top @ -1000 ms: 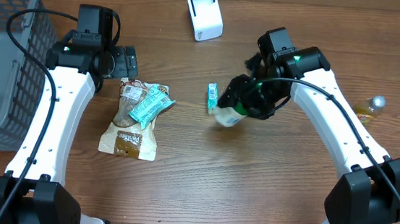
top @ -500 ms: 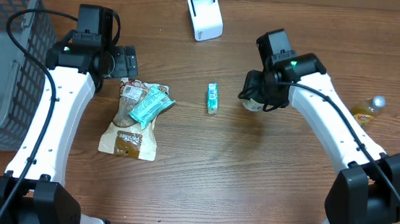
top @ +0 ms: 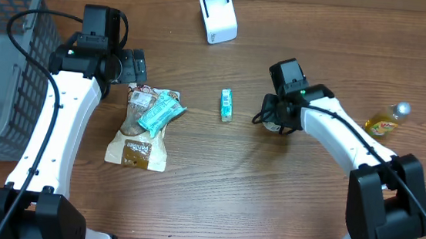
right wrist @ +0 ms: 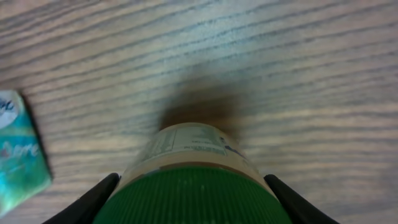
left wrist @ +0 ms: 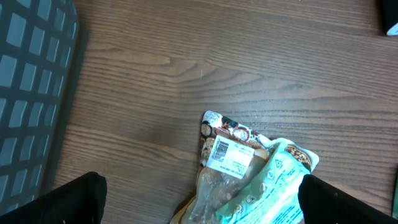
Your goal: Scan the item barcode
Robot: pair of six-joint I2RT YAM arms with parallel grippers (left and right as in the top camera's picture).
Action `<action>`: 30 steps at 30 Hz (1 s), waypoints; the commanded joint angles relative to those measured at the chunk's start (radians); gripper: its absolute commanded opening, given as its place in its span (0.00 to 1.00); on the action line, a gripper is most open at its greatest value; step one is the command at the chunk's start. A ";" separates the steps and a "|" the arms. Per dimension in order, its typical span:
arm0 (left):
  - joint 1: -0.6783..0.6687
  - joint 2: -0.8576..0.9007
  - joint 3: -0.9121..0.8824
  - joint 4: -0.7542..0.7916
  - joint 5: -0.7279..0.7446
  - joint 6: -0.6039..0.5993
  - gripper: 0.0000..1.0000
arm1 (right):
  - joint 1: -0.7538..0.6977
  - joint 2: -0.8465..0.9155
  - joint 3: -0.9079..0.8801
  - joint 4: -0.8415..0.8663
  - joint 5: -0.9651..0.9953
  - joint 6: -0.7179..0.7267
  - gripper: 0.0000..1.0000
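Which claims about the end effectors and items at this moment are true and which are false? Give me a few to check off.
1. The right end effector grips a green-lidded jar. True.
2. The left end effector is closed on the snack bags. False: it is open above them and holds nothing.
3. The white scanner stands apart from the other items, with neither arm touching it. True.
4. The small teal packet lies inside the basket. False: it lies on the table, between the snack bags and the jar.
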 commanded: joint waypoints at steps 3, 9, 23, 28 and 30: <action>0.005 -0.008 0.007 0.003 -0.014 0.012 0.99 | -0.002 -0.001 -0.069 0.070 0.024 0.001 0.53; 0.005 -0.008 0.007 0.003 -0.013 0.012 0.99 | -0.002 -0.001 -0.072 0.068 0.024 -0.001 0.73; 0.005 -0.008 0.007 0.003 -0.013 0.012 1.00 | -0.003 -0.002 0.336 -0.373 0.023 -0.034 0.92; 0.005 -0.008 0.007 0.003 -0.014 0.012 0.99 | -0.003 0.011 0.382 -0.419 -0.022 -0.143 1.00; 0.005 -0.008 0.007 0.003 -0.014 0.012 1.00 | -0.003 0.032 0.382 -0.428 -0.022 -0.163 1.00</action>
